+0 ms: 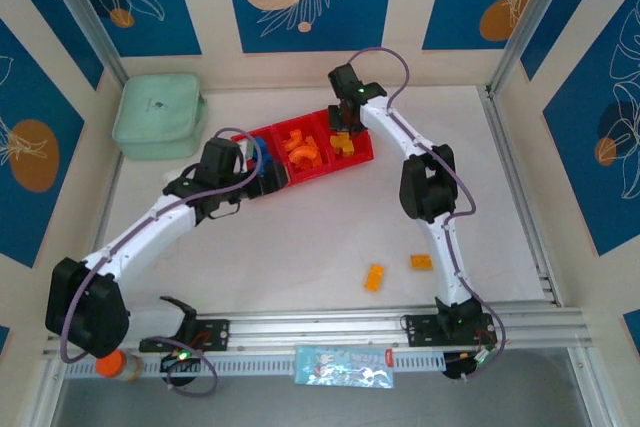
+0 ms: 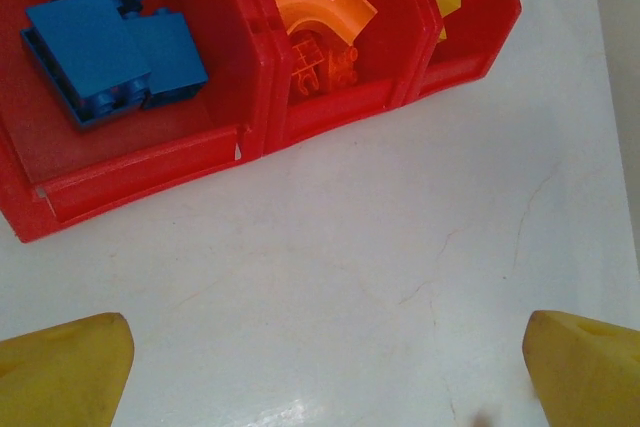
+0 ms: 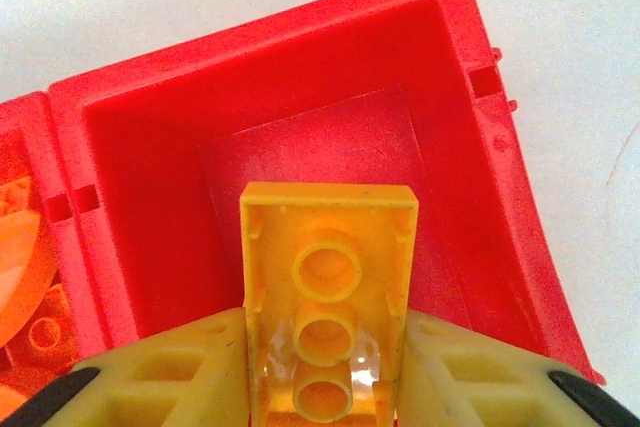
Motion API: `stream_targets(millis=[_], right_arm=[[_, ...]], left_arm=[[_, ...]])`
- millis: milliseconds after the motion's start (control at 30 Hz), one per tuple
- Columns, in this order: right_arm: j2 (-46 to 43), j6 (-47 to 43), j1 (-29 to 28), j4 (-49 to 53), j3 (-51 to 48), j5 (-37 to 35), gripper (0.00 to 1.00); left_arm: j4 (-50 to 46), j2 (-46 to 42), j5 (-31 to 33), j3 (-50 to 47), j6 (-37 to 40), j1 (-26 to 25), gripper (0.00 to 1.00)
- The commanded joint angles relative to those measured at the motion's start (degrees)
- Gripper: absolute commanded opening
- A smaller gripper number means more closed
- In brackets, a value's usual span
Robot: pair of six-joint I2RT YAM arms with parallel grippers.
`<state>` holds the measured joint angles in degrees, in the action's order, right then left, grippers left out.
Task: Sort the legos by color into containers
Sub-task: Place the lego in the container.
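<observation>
The right pincer (image 3: 325,367) clasps a yellow plastic lego brick (image 3: 328,247), hollow side up, over the end compartment (image 3: 140,207) of the red plastic tray (image 1: 310,175), likely so it drops in with its colour. The left pincer (image 2: 320,367) hangs wide open, empty, above the white counter (image 2: 350,247).

The red tray (image 2: 330,117) is sitting far on the surface. Blue bricks (image 2: 110,52) are lying in its left compartment and orange arches (image 2: 320,7) in the middle one. A yellow brick (image 3: 328,277) is hanging over the right compartment (image 3: 140,207), showing its hollow underside. Two orange bricks (image 1: 374,277) are lying near right.
</observation>
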<state>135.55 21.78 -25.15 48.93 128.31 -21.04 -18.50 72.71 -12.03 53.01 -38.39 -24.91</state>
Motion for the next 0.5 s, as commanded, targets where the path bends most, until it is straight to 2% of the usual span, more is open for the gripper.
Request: stream_targets(millis=[0, 267, 467], right_arm=[[-3.2, -0.8, -0.1, 1.6, 0.9, 0.6, 0.45], [-15.6, -0.5, -0.1, -3.0, -12.5, 2.8, 0.52], [-29.7, 2.2, 0.0, -7.9, -31.4, 5.3, 0.57]], left_arm=[[-0.6, 0.6, -1.6, 2.0, 1.6, 0.7, 0.99], [-0.9, -0.8, -2.4, 2.1, 1.4, 0.6, 0.99], [-0.7, -3.5, -3.8, -0.4, 1.1, 0.1, 0.99]])
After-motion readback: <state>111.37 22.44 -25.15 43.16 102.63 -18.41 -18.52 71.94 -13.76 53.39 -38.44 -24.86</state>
